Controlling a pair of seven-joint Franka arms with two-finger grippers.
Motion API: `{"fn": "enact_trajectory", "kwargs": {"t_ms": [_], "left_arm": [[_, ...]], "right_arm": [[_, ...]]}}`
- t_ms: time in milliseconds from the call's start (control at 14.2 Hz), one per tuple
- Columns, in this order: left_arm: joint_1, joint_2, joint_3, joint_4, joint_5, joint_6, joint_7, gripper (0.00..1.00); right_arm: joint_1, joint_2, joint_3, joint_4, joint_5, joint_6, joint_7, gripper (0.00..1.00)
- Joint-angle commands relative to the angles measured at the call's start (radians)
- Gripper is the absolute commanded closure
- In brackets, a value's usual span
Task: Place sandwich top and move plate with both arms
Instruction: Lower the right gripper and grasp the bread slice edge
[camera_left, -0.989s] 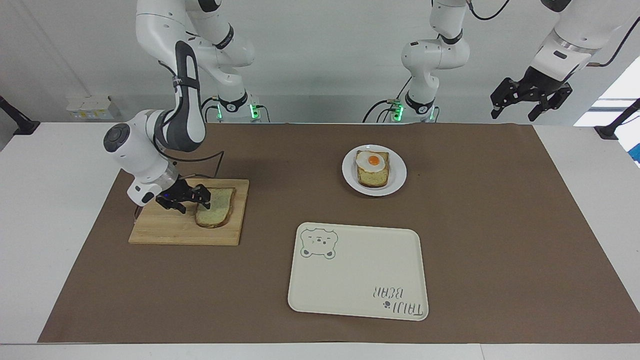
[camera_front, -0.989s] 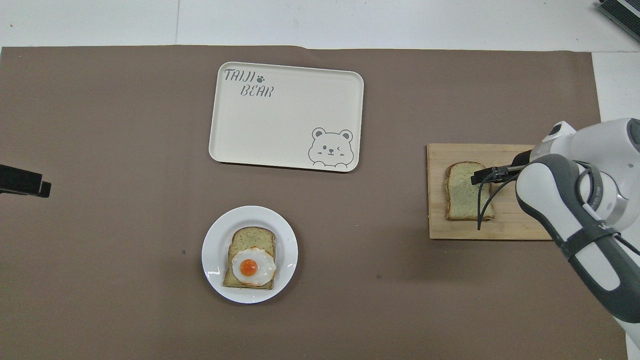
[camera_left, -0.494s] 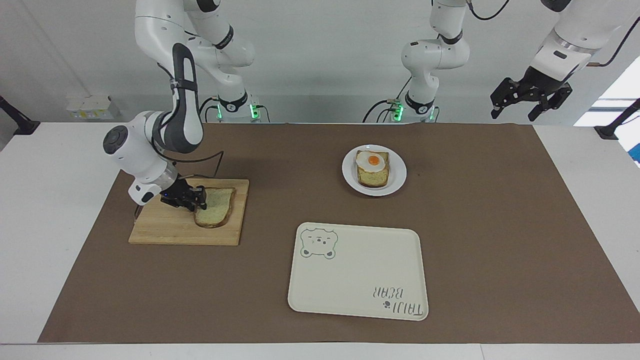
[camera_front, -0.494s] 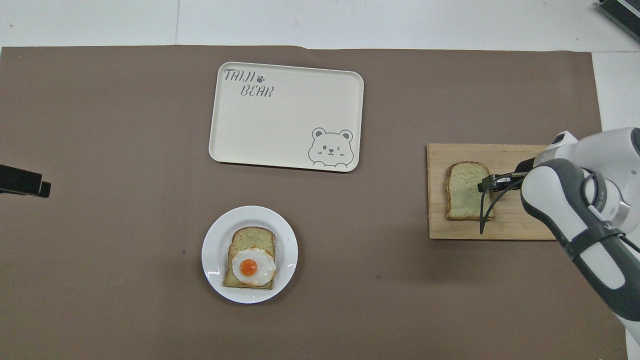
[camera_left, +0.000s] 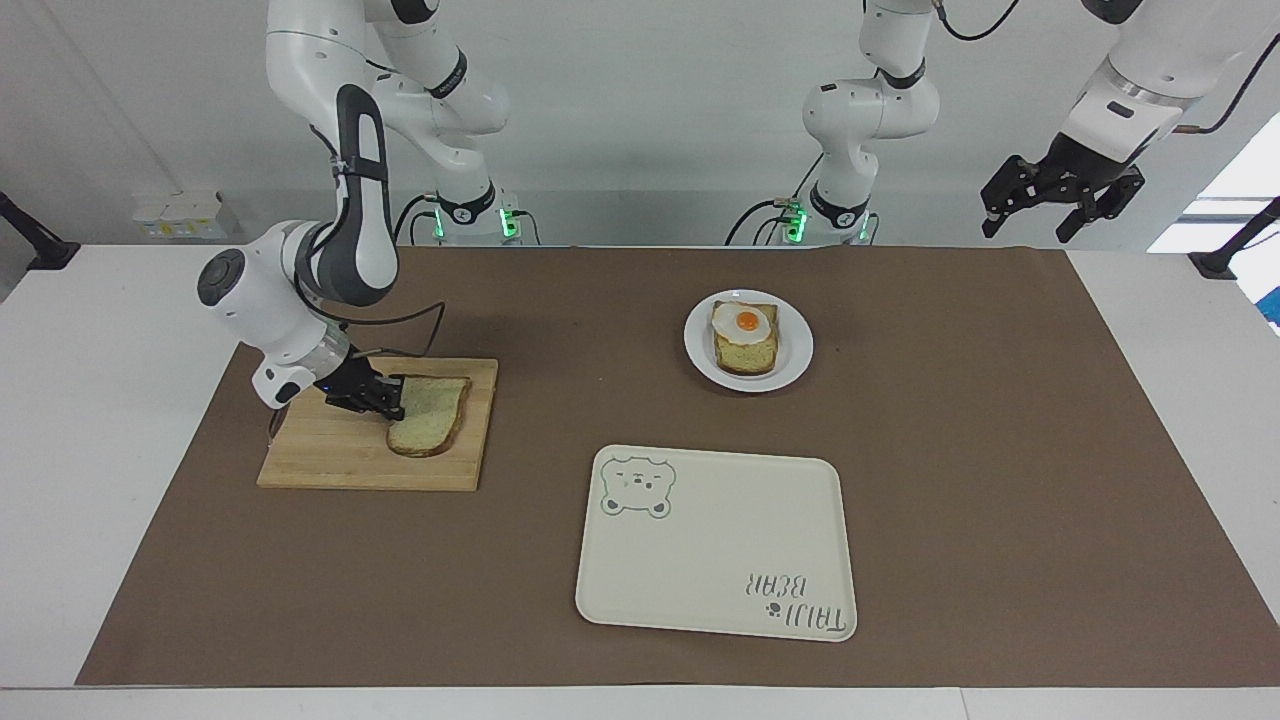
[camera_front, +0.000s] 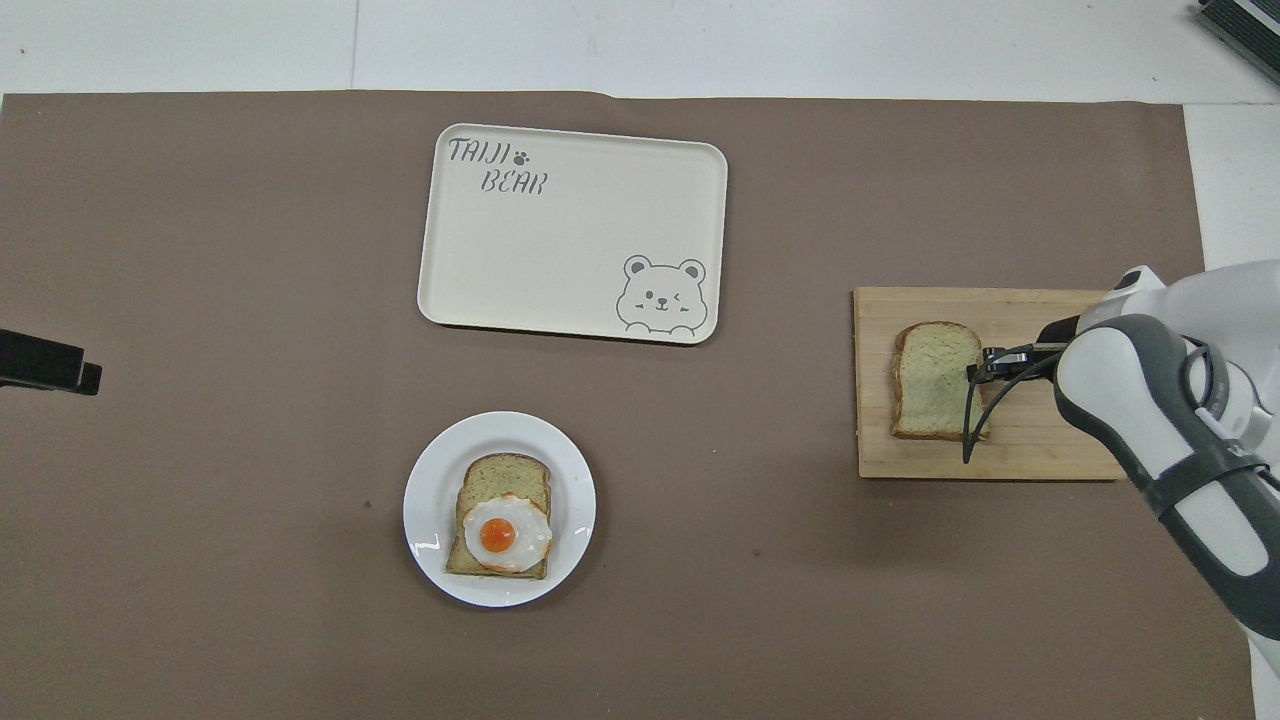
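The right gripper (camera_left: 392, 402) has its fingers closed on the edge of the sandwich top (camera_left: 428, 416), which lies on the wooden board (camera_left: 330, 460) under the fingers. Well apart from them, toward the left arm's end, stands the plate (camera_left: 795, 358) with the egg-topped bread (camera_left: 745, 338). The left gripper (camera_left: 1060, 195) waits in the air with fingers spread, over the table's edge.

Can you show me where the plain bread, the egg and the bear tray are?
plain bread (camera_front: 930, 385): overhead view, middle of its speckled face.
egg (camera_front: 497, 536): overhead view, on the orange yolk.
bear tray (camera_front: 560, 250): overhead view, bare middle of its cream floor.
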Motion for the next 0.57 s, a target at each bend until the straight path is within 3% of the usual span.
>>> {"fn": "enact_trajectory", "kwargs": {"t_ms": [0,283,494], "left_arm": [[0.007,-0.019,-0.005,-0.012,0.009,-0.010,-0.001,0.00],[0.007,-0.019,-0.005,-0.012,0.009,-0.010,-0.001,0.00],[0.007,-0.019,-0.005,-0.012,0.009,-0.010,-0.001,0.00]], "right_arm": [[-0.007,-0.021,0.004,0.006,0.018,0.005,0.008,1.00],[-0.006,-0.059,0.003,0.041,0.017,-0.068,0.014,1.00],[-0.017,-0.089,0.000,0.113,0.017,-0.204,0.031,1.00]]}}
